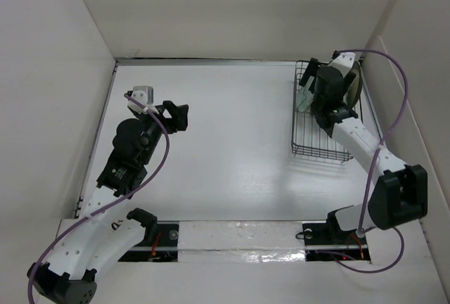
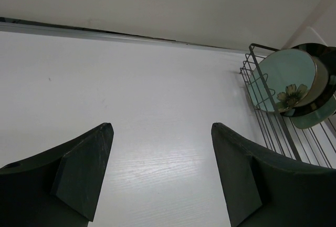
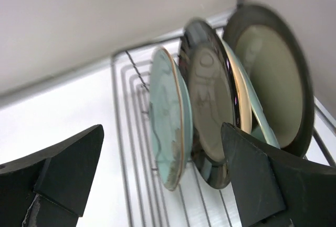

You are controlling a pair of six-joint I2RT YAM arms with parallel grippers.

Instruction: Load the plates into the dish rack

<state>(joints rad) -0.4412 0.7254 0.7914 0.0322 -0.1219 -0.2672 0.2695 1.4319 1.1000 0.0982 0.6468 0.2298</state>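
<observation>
The black wire dish rack (image 1: 313,146) stands at the back right of the table. Several plates stand on edge in it: a pale-green one (image 3: 167,116), a dark glossy one (image 3: 210,106), a thin cream-gold rim (image 3: 240,95) and a cream plate with a dark rim (image 3: 275,80). My right gripper (image 3: 161,130) is open above the rack, its fingers wide on either side of the pale-green and dark plates, gripping neither. My left gripper (image 2: 163,124) is open over bare table with nothing between its fingers. In its view the teal plate with a flower (image 2: 283,77) shows in the rack (image 2: 260,106).
White walls close off the table at the back, left and right; the rack sits close to the right wall (image 1: 401,72). My left gripper (image 1: 176,116) hovers over the left middle of the table (image 1: 239,156). The nearer half of the rack holds no plates.
</observation>
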